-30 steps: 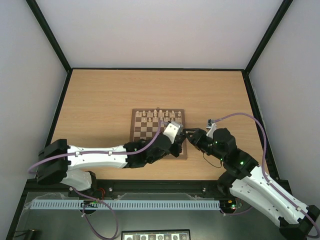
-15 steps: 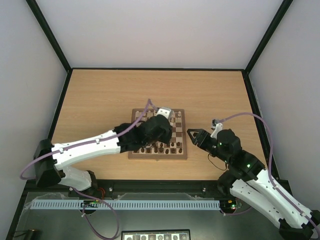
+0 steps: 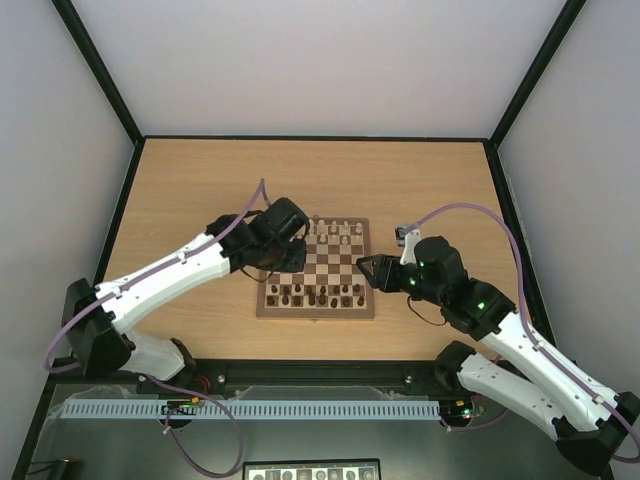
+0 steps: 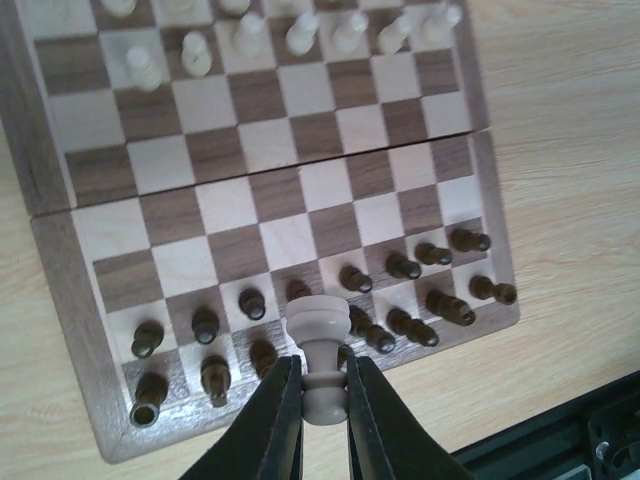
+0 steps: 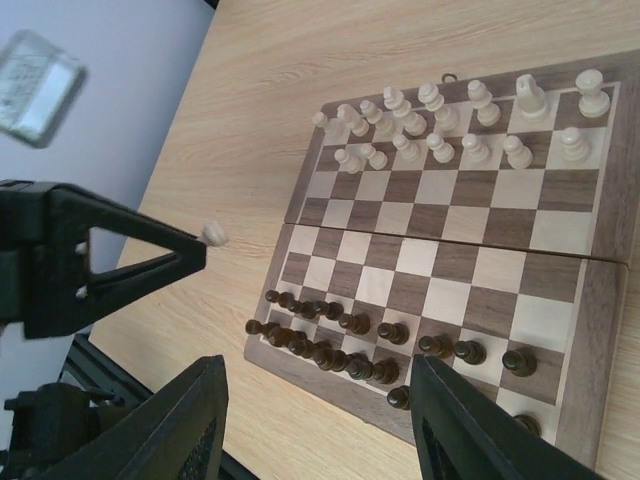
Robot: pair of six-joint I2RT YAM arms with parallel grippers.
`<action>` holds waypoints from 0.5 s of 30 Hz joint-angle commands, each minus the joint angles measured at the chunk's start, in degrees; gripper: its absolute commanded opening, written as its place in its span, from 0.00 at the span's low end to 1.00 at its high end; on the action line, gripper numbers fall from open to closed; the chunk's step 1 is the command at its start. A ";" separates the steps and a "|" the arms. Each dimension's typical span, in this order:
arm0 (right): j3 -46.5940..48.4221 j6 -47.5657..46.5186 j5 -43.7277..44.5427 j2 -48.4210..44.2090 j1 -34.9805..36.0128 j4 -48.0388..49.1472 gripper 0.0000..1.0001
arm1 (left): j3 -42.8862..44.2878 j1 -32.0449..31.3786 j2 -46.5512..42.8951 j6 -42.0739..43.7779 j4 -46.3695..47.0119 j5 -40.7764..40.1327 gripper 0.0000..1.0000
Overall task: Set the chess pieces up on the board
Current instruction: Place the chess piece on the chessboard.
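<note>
One chess piece [image 4: 318, 328] (in left claw [image 4: 322, 380])

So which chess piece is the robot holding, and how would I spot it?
Find the checked wooden board on the table, then the left gripper above it. Pinched between its black fingers is one cream piece. All the other cream pieces stand on the board; only this one is up in the air.

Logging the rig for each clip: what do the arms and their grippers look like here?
The left arm and right arm both have white shells with black joints, and a purple cable loops along each. The left gripper and right gripper have black, tapering fingers. Small green lights glow on the right arm.
</note>
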 commanded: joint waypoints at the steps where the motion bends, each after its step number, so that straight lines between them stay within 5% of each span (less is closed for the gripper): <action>1: 1.50 -4.47 -2.92 -0.45 -0.16 -1.67 0.51 | 3.33 3.74 3.59 -0.80 -7.18 8.32 0.10; 15: -2.71 -10.54 -7.64 -2.79 -0.13 -1.84 0.52 | 13.09 15.37 22.11 5.53 -18.57 11.31 0.08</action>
